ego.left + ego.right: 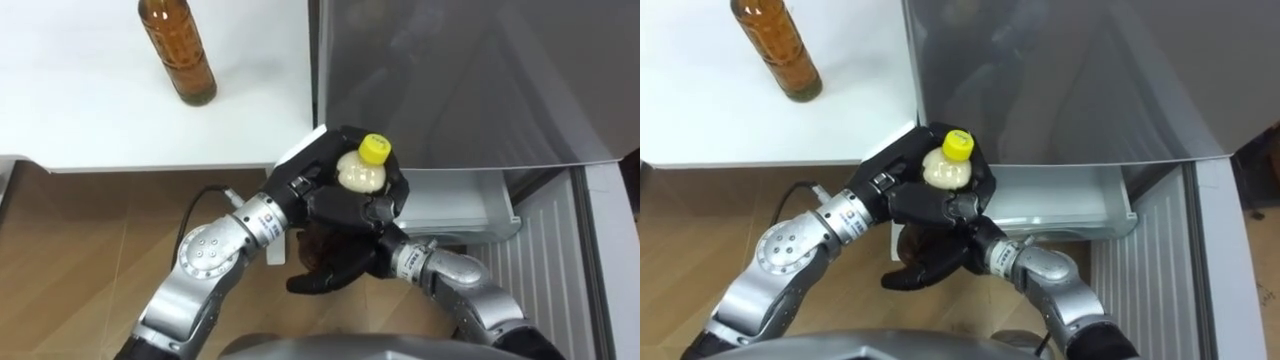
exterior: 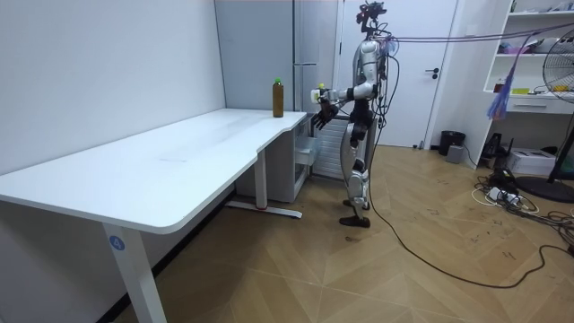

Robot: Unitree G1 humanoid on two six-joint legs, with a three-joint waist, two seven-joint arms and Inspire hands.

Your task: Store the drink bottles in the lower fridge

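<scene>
The small yellow-capped bottle (image 1: 362, 172) is clasped round its body by the curled left hand (image 1: 315, 185), before the open fridge drawer (image 1: 462, 205); the right hand (image 1: 328, 265) is spread loosely beneath; the bottle is judged light, smooth and slightly yielding; it is best gripped mid-body, below the cap.

Dark brown bottle (image 1: 360, 174) with pale foam and yellow cap (image 1: 374, 149), amber bottle (image 1: 180, 50), white table (image 1: 80, 100), grey fridge (image 1: 450, 80), brown herringbone floor (image 1: 90, 230).
</scene>
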